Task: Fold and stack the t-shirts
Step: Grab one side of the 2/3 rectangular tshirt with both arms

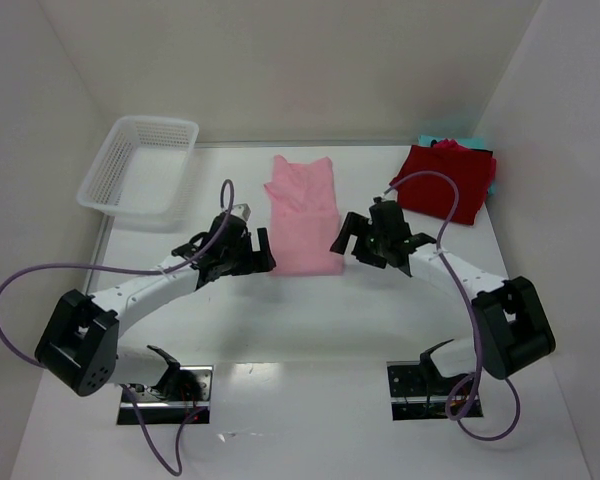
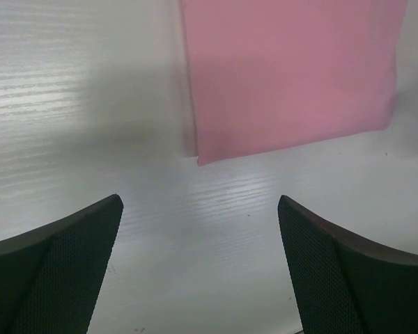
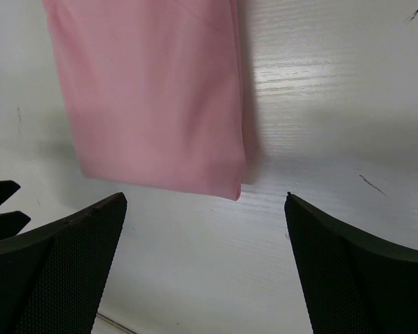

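Folded pink tee (image 1: 302, 215) lies at centre frame, between two pincers.
Left gripper (image 1: 267, 252) and right gripper (image 1: 342, 236) both spread, empty; red tee (image 1: 445, 183) upper right, basket (image 1: 92, 187) upper left.

The flat t-shirt (image 1: 303, 215) lies between left hand (image 1: 264, 252) and right hand (image 1: 342, 238), basket (image 1: 130, 208) behind-left, folded t-shirt (image 1: 445, 182) behind-right.

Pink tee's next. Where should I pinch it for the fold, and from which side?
Probably the two near corners: the pink tee lies flat as a long strip, with a fold at the near end. Bring the left gripper and the right gripper, both open, in from the near edge.
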